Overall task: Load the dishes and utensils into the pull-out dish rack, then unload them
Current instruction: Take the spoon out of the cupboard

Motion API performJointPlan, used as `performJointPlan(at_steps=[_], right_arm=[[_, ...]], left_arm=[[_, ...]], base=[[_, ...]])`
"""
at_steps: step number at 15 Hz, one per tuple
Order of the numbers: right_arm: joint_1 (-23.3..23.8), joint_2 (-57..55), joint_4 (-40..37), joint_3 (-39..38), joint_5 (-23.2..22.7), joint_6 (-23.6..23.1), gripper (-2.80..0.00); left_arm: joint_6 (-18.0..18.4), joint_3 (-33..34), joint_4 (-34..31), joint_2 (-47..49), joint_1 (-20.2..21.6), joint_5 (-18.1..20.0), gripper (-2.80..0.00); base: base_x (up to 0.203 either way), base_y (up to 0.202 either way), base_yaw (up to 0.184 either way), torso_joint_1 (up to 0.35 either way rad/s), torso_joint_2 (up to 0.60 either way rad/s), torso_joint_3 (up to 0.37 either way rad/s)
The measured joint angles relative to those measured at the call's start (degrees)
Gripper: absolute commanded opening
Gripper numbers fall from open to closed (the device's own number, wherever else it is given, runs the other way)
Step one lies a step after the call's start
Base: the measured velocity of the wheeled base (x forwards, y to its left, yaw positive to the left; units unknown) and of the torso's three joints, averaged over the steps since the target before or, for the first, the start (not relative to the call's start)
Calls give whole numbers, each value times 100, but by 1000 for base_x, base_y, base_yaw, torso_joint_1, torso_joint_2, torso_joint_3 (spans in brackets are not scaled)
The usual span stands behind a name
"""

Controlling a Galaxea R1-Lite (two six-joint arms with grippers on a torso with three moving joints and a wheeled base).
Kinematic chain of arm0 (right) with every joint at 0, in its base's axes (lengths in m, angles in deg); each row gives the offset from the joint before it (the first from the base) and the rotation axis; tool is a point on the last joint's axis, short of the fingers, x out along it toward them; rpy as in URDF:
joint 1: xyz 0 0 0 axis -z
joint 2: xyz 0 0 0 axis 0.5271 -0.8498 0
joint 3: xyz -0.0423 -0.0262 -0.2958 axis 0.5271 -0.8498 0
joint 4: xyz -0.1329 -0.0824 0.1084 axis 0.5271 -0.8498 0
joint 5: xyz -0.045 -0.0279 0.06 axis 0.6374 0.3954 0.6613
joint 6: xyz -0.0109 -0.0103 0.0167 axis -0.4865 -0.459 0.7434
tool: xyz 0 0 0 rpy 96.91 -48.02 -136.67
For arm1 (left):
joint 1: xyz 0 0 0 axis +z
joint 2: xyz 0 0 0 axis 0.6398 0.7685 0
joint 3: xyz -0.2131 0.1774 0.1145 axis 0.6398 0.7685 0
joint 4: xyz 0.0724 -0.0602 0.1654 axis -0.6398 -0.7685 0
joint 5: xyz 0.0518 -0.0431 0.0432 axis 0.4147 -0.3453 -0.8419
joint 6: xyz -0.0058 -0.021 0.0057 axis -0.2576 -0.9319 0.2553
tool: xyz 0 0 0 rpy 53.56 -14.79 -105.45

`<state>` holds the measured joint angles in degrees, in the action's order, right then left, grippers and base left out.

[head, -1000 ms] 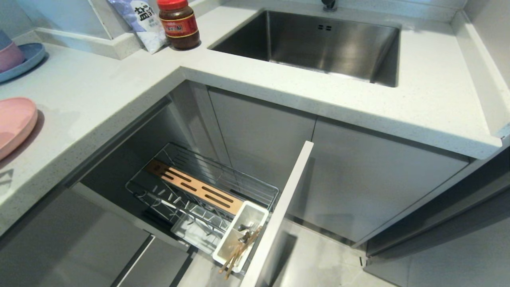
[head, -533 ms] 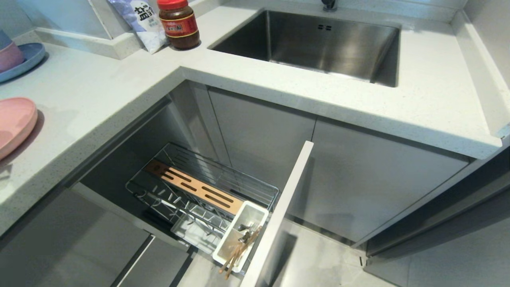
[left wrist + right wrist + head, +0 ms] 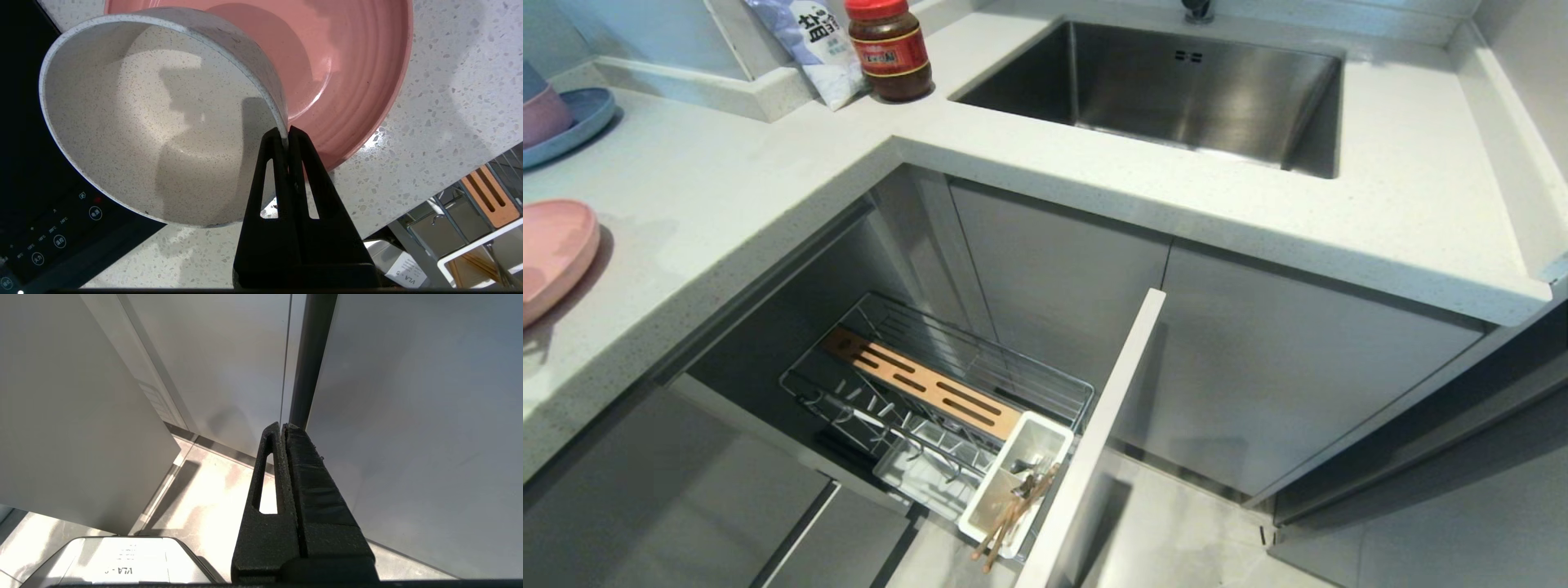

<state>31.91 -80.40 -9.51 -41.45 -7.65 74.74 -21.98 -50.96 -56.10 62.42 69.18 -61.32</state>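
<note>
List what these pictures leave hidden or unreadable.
- Pink plate: head view's left edge cuts it off; in the left wrist view the white bowl, gripped by the left gripper, covers part.
- Utensils in the cutlery tray: apart from the chopsticks, too small to identify.

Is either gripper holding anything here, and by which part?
The left gripper pinches the cream bowl by its rim; the right gripper is shut on nothing.

My left gripper [image 3: 288,136], clamped on the cream bowl [image 3: 135,122], has the pink plate [image 3: 359,73] close beside it, a black cooktop [image 3: 36,196] on the bowl's far side. Beside the plate, bare countertop [image 3: 735,196] gives room (down to the pulled-out dish rack [image 3: 931,392], open-topped, cutlery tray [image 3: 1013,482] occupied).
</note>
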Motion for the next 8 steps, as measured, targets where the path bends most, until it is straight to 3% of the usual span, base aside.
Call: performJointPlan(at_steps=[8], right_arm=[[0,0,0,0,-1,-1,-280]], left_arm=[[19,0,2,105,-6,-10,-280]], base=[[0,0,0,0,0,0]])
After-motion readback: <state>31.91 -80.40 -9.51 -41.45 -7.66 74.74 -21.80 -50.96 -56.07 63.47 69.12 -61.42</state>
